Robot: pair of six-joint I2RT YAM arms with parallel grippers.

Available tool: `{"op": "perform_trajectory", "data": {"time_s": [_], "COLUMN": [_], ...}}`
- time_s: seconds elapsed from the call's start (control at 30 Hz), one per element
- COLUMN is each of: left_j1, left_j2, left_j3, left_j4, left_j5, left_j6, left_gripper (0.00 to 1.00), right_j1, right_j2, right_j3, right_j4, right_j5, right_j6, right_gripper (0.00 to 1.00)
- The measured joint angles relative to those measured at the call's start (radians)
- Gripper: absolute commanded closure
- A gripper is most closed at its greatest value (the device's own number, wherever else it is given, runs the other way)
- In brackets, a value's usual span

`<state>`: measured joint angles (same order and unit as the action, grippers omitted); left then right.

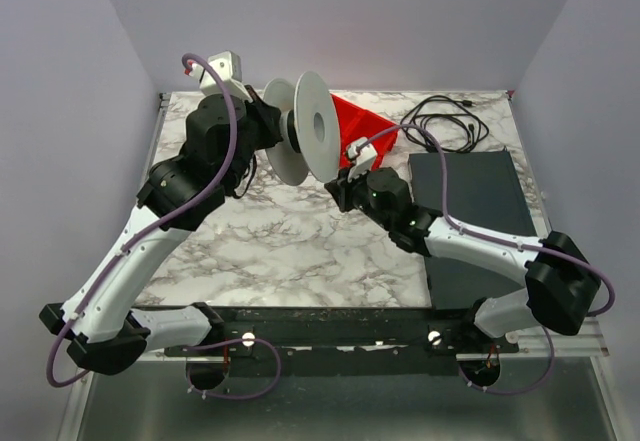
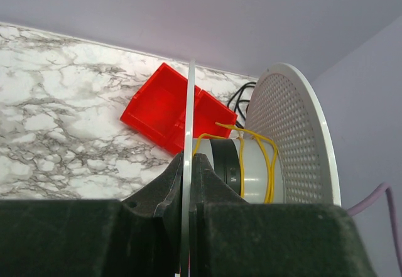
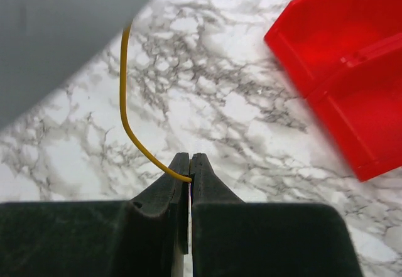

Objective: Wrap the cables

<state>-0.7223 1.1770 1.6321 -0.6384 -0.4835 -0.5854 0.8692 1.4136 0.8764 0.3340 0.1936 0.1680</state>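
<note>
A white spool [image 1: 312, 126] is held up in the air over the back of the table by my left gripper [image 1: 268, 121]. In the left wrist view that gripper [image 2: 190, 157] is shut on the spool's thin near flange [image 2: 187, 107]. A few turns of the thin yellow cable [image 2: 271, 164] lie round the grey hub, in front of the perforated far flange [image 2: 295, 132]. My right gripper [image 1: 335, 189] sits just below and right of the spool. Seen from its wrist, it [image 3: 190, 159] is shut on the cable's free end [image 3: 129, 123], which curves up behind the blurred flange [image 3: 56, 32].
A red bin [image 1: 362, 126] lies on the marble behind the spool; the wrist views also show the bin [image 2: 164, 107] [image 3: 345, 70]. A thin black cord coil [image 1: 445, 119] rests at the back right, with a dark mat [image 1: 475, 211] in front of it.
</note>
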Motion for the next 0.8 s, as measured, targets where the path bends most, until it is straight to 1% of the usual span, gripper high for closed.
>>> {"op": "perform_trajectory", "data": {"time_s": [0.17,0.33,0.57,0.8], "left_j1": [0.003,0.008,0.024,0.034], "left_j2": [0.025,0.088,0.185,0.269], "left_j3": [-0.013,-0.013,-0.021,-0.021], "left_j4": [0.052,0.094,0.157,0.210], "left_j5": [-0.036,-0.089,-0.169,-0.225], "left_j6": [-0.064,-0.071,-0.020,0.067], "left_gripper": [1.00,1.00,1.00,1.00], "right_j1": [0.029,0.057,0.068,0.068], "right_j2": [0.000,-0.008,-0.082,-0.089], "right_j3": [-0.029,-0.029,-0.027,0.034], "right_j4": [-0.028,-0.058,-0.132,-0.240], "right_j5": [-0.040,-0.055,-0.060,-0.059], "right_j6": [0.077,0.114,0.138,0.134], "right_gripper": [0.99,0.99,0.99,0.99]}}
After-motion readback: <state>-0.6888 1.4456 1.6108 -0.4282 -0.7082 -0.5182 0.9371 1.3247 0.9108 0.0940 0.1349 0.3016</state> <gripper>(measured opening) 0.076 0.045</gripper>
